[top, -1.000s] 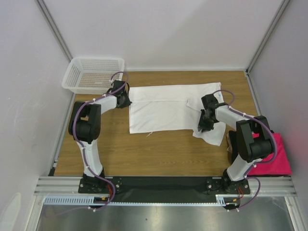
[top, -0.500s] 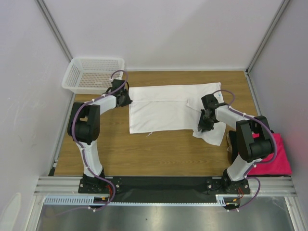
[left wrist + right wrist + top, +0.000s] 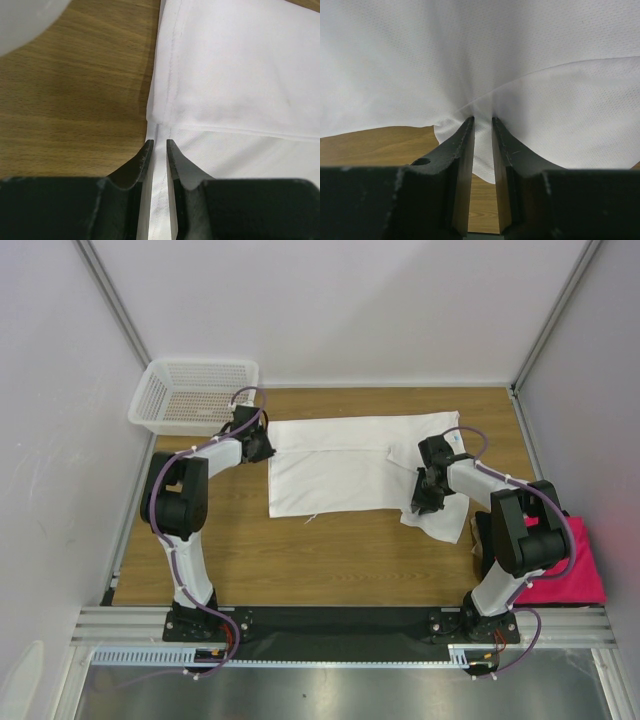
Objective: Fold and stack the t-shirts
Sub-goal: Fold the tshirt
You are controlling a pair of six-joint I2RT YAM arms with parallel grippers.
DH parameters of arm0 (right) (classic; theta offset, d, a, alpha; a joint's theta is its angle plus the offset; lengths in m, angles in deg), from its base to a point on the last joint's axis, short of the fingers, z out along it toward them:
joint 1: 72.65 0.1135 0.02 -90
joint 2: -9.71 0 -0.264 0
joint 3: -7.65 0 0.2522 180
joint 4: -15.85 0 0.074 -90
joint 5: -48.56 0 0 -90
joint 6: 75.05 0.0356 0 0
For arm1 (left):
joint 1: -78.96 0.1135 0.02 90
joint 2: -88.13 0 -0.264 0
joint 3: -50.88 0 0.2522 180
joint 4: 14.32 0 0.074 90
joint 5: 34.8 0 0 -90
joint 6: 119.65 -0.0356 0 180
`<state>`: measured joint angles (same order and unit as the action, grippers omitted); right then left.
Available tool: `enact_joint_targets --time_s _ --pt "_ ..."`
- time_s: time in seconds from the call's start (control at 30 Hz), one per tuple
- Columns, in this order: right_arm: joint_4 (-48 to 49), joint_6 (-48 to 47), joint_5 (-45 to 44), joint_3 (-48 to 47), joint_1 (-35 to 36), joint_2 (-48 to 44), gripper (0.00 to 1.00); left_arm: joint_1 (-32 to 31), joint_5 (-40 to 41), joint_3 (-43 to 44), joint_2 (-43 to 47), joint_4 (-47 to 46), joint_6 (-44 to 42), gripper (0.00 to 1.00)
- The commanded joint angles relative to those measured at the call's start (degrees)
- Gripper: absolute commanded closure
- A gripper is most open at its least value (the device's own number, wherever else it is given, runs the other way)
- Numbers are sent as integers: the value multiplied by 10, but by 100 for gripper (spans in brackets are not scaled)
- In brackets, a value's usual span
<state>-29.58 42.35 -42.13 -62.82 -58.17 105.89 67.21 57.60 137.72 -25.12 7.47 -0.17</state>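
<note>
The large white t-shirt (image 3: pixel 345 465) lies spread across the far middle of the wooden table (image 3: pixel 320 550), partly folded. My left gripper (image 3: pixel 262 451) is at its left edge, slightly open over a hem of the white cloth (image 3: pixel 220 65), not yet gripping it. My right gripper (image 3: pixel 422 502) is at the shirt's right part, slightly open at a bunched fold of white cloth (image 3: pixel 485 65), not yet gripping it. A magenta-pink shirt (image 3: pixel 570 565) lies at the right table edge behind my right arm. The black shirt lies beside it, partly under my right arm.
A white mesh basket (image 3: pixel 192 395) stands at the far left corner, close to my left gripper; its rim shows in the left wrist view (image 3: pixel 25 20). White walls and metal frame posts enclose the table. A metal rail runs along the near edge.
</note>
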Motion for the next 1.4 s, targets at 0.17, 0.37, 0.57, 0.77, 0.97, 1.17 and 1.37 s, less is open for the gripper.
enact_joint_targets --time_s 0.17,0.37,0.57,0.77,0.97,1.17,1.37 --pt "-8 6 -12 -2 -2 -13 74 -1 -7 14 -9 -1 -6 79" --pt "-8 6 -14 -4 -2 -13 74 -3 -5 15 -13 1 -6 78" --pt "-9 5 -14 -6 -2 -11 74 -4 -3 15 -16 0 -5 82" --pt "-9 5 -14 -6 -2 -10 75 -5 12 19 -15 3 -4 100" --pt "-10 5 -15 -5 -2 -10 75 -6 23 17 -12 6 -4 100" --pt "-10 6 -16 -3 -2 -10 75 -4 45 15 1 11 -6 100" --pt "-10 6 -18 0 -2 -13 75 -4 40 12 0 8 0 100"
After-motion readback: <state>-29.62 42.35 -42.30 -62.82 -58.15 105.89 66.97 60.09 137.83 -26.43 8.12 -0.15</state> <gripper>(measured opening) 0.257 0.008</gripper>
